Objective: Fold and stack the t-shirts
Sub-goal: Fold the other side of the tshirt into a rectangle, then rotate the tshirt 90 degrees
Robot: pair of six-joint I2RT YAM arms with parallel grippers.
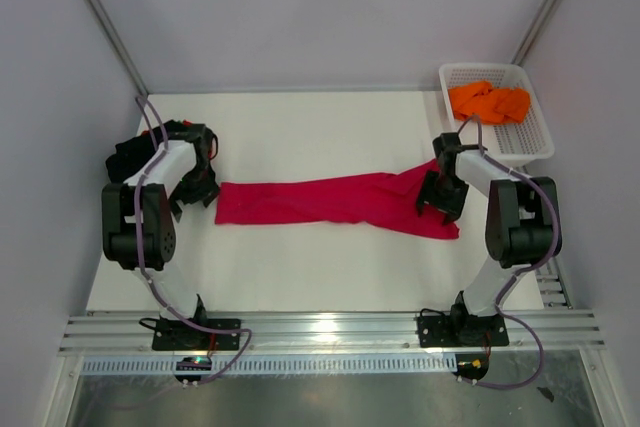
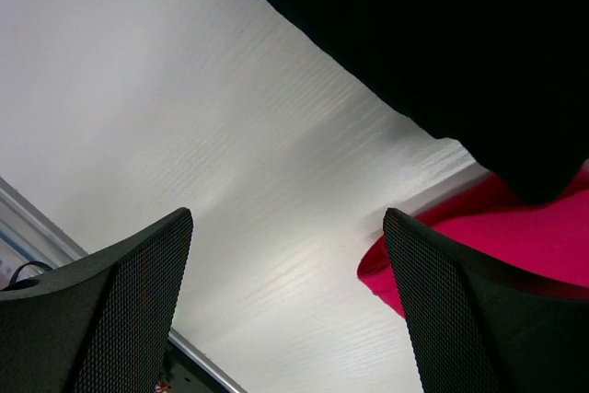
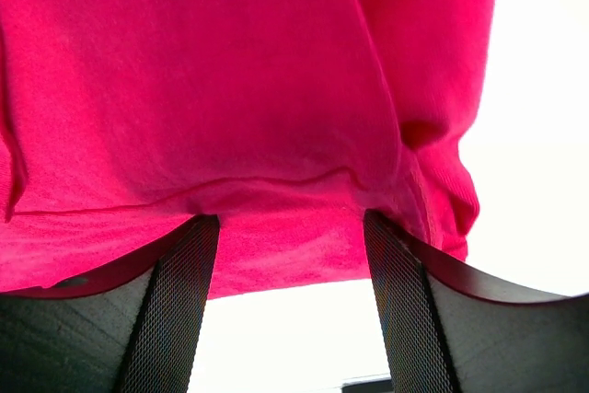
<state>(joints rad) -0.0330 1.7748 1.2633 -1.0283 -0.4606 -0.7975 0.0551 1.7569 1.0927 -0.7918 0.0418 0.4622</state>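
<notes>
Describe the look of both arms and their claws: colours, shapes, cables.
The left arm and right arm match: white tubular links between bulky black joint housings, with a thin purple cable looping alongside each. The left claw and right claw each have two broad black fingers with finely dotted, mesh-like faces. No markings show.

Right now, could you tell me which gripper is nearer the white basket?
The right gripper: it is at the right end of the red t-shirt, just short of the white basket. The left gripper is at the shirt's opposite end, far across the table.
</notes>
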